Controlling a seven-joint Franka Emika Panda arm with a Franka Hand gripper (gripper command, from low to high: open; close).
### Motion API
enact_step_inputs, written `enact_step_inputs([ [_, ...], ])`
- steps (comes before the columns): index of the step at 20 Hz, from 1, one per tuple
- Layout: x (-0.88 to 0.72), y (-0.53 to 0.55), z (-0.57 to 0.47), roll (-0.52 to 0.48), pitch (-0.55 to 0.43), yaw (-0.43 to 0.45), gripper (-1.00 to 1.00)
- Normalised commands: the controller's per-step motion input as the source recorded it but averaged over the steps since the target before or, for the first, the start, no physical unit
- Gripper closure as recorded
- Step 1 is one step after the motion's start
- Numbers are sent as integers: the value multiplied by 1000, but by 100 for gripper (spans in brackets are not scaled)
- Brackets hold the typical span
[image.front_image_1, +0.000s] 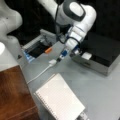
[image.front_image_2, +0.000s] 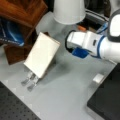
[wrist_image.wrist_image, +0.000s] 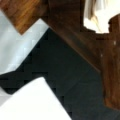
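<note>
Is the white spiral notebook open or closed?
Closed. In both front views the white spiral notebook lies flat on the grey table, showing one plain cover and no spread pages.

The tool hangs over a white plug near a notepad.

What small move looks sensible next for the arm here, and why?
Probably a descent: in a front view the gripper hangs over the white plug on the grey table, its cable trailing off beside the notebook. Whether they touch is unclear.
</note>
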Motion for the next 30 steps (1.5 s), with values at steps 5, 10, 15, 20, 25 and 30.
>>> enact_step_inputs([
  [5,-429,182,77,487,-163,-255,-100],
  [10,-445,124,-12,570,-305,-242,-100],
  [15,-513,13,-128,638,-440,-233,-100],
  [20,-679,-153,-231,611,-511,-150,-100],
  [25,-902,-236,-205,519,-504,-57,-100],
  [30,-950,-205,-184,477,-472,22,-100],
])
